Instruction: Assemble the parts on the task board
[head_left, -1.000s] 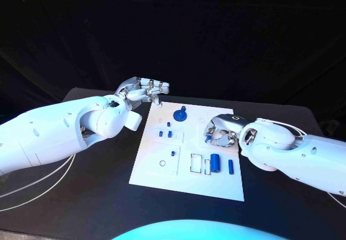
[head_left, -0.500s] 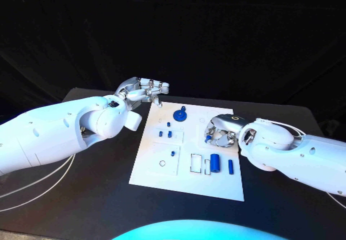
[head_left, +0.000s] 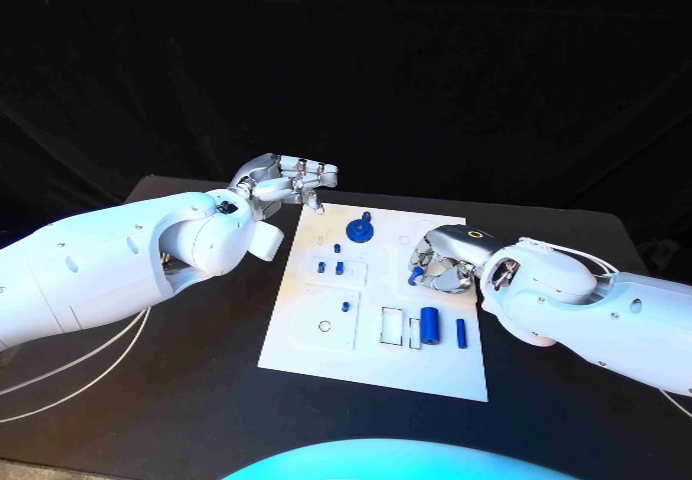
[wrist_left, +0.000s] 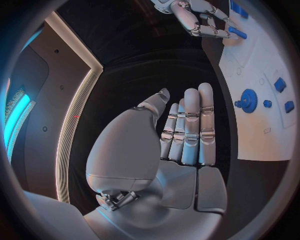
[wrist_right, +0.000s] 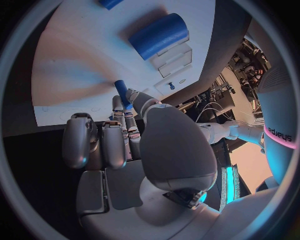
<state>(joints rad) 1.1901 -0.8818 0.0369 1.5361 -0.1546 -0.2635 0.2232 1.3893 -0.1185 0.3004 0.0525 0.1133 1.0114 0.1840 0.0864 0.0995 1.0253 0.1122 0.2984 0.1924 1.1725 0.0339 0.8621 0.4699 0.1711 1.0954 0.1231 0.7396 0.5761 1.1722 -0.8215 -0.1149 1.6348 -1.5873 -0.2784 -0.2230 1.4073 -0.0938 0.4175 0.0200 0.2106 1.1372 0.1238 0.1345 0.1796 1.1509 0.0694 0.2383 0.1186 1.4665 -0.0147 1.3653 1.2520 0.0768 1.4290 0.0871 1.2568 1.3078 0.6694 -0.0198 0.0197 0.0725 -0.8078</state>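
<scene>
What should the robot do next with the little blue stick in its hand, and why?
Probably lower it toward a free slot on the board. The right hand pinches a small blue peg just above the white surface, not yet seated. The left hand hovers off the board, holding nothing.

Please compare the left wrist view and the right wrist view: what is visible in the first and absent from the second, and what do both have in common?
The left wrist view shows the left robot hand, flat with straight fingers, holding nothing, beside the board, and the blue gear standing on it. The right wrist view shows the large blue cylinder lying by a rectangular slot. Both show the white task board and the right robot hand pinching a small blue peg over it; in the left wrist view that hand is at.
</scene>
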